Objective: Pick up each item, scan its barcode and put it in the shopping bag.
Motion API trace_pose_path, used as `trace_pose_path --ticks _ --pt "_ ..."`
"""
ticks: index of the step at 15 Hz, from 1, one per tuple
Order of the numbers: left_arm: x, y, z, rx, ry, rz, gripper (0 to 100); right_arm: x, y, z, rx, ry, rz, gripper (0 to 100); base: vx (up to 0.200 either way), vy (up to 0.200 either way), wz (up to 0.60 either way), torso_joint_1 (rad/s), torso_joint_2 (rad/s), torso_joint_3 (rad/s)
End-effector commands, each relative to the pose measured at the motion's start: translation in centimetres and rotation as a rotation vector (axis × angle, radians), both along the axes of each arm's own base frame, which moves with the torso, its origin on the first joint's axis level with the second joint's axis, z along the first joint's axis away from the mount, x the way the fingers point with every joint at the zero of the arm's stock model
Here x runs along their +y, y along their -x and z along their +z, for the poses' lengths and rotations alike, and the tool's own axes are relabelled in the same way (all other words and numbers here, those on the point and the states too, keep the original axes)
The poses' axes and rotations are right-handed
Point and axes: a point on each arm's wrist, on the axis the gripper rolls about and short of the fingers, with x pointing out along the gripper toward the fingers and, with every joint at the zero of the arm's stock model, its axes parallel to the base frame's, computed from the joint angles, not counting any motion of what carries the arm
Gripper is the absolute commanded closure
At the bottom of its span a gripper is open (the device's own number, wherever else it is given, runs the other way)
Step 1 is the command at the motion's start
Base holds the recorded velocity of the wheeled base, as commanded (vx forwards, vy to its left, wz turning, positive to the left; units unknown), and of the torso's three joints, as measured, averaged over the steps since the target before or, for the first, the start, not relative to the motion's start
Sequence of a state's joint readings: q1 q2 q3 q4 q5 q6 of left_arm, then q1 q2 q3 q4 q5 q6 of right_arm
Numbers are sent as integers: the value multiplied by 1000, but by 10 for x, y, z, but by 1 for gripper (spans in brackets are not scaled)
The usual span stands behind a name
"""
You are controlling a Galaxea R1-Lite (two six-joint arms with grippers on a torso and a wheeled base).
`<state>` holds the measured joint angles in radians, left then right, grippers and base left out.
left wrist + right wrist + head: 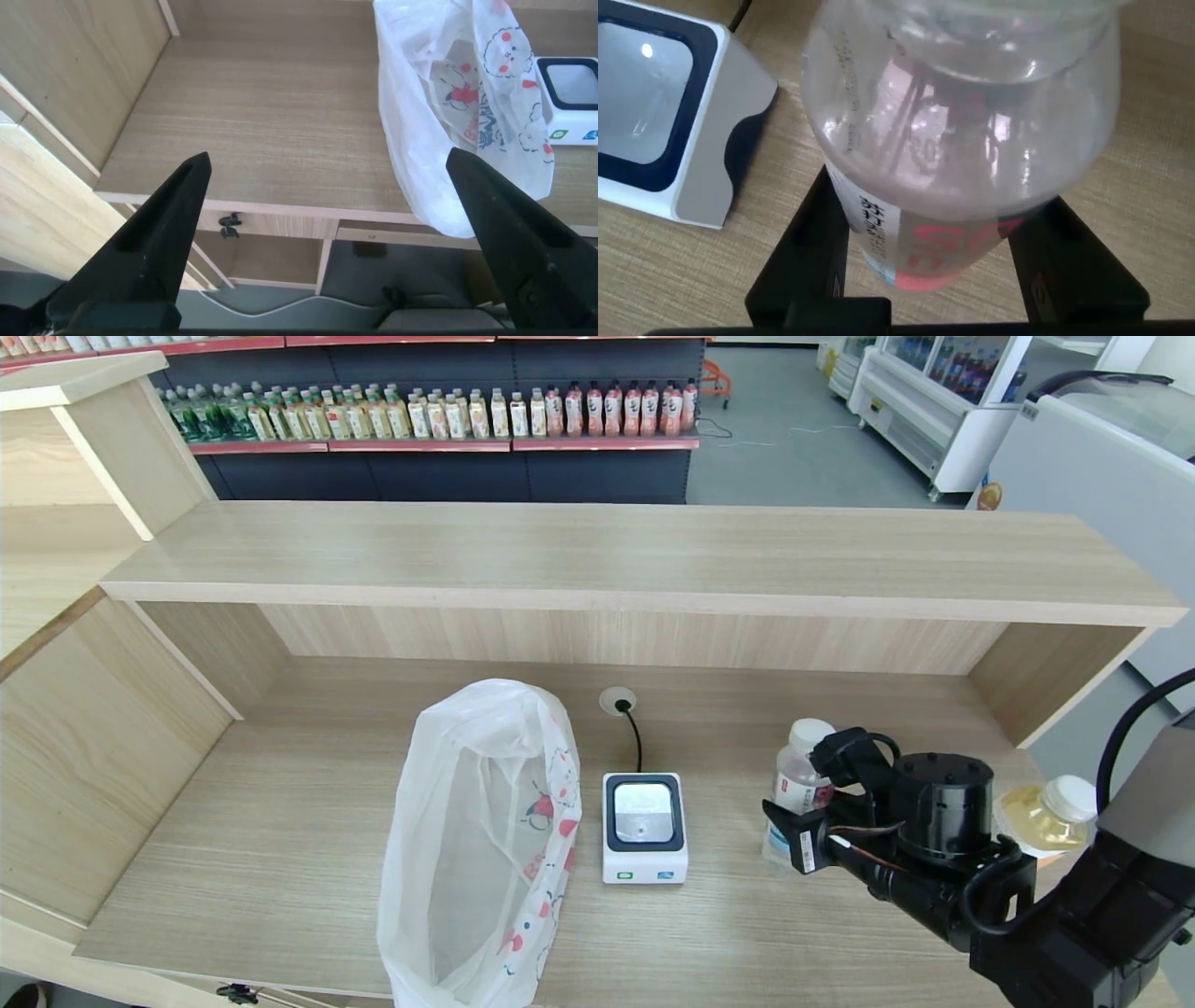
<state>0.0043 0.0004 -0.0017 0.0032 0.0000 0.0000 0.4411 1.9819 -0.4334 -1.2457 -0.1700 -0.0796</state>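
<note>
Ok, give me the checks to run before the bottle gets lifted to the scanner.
1. The clear bottle sits inside the right gripper: ok.
2. Grip firm enough to lift: cannot tell.
3. Which way the barcode faces: cannot tell.
4. The scanner faces up, window uncovered: ok.
5. The shopping bag stands open beside the scanner: ok.
6. The left gripper, jaws apart, is off the bag: ok.

- The black right arm's gripper [803, 793] is sitting low at the robot's right, with its wrist turned so that one finger is lying farther back than the other.
- Its fingers [808, 252] are pressing opposite sides of a clear plastic bottle with a pink label [962, 140].
- The black left gripper [327, 233] is pointing mostly forward, tapered fingers [177, 224] spread wide.
</note>
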Motion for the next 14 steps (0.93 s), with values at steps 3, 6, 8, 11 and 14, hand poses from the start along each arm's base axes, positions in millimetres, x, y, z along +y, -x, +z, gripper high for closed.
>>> trace_pose_path --ticks 3,6,8,11,14 --pt "0 0 0 0 0 0 0 -12 19 53 -86 -235 112 100 0 0 0 0 0 0" --pt "0 0 0 0 0 0 0 -33 51 86 -50 -424 417 100 0 0 0 0 0 0" --pt "0 0 0 0 0 0 0 -37 58 95 -24 -474 586 100 0 0 0 0 0 0" --pt "0 0 0 0 0 0 0 -37 65 96 19 -482 802 100 0 0 0 0 0 0" --pt "0 0 0 0 0 0 0 -27 74 94 58 -479 941 100 0 0 0 0 0 0"
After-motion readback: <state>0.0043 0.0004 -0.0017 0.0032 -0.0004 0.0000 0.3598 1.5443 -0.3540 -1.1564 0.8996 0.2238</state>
